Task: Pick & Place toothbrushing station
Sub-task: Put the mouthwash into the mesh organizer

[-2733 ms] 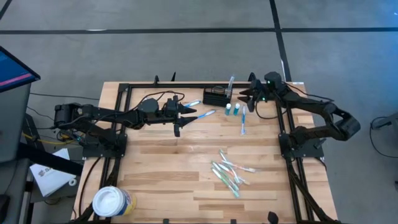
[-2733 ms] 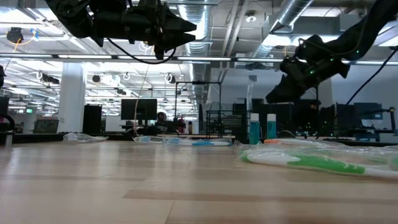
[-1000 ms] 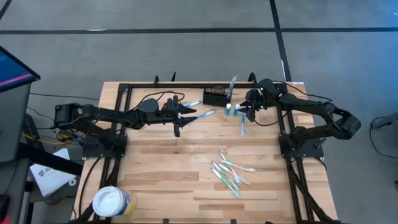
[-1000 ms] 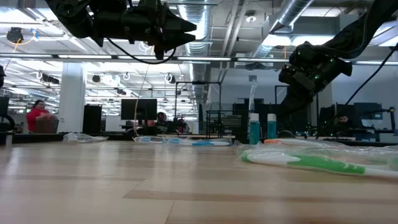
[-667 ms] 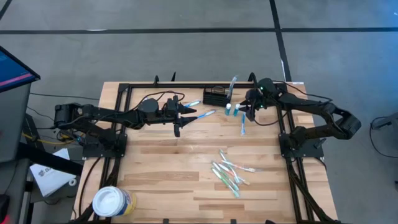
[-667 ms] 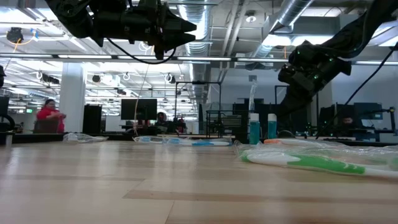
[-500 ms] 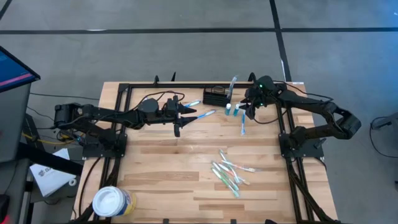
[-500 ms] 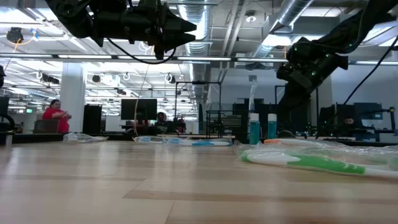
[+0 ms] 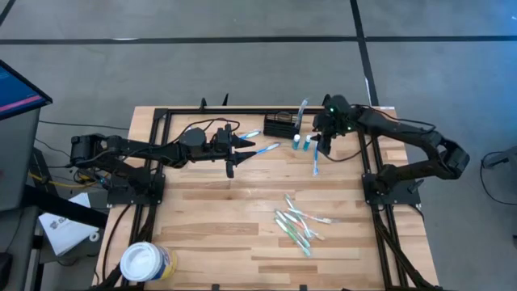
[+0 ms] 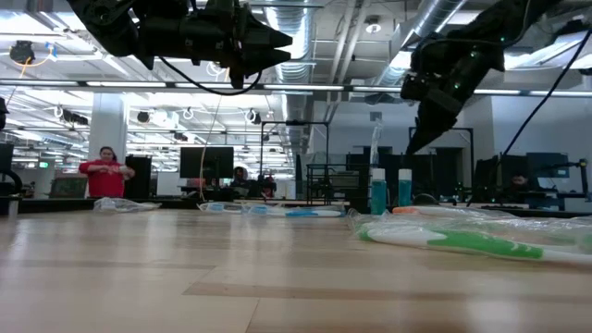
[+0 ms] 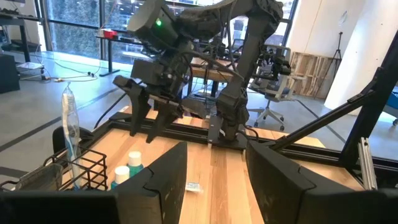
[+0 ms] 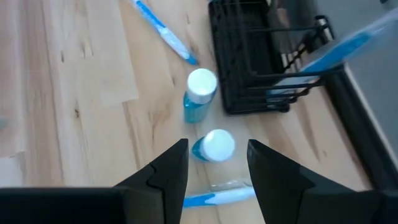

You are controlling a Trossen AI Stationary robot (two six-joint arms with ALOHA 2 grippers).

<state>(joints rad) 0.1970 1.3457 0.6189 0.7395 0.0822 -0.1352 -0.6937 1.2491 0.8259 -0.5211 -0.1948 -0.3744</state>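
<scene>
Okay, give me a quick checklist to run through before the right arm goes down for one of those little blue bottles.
1. Right gripper open: ok, jaws apart and empty.
2. Right gripper above the two blue bottles: ok, hovering over them.
3. Bottles upright, white caps up: ok.
4. Bottles clear of the black wire caddy: ok, beside it, not touching.
5. Caddy has free space: cannot tell; one wrapped toothbrush already stands in it.
6. Left gripper out of the way: ok, open, waiting mid-table.
</scene>
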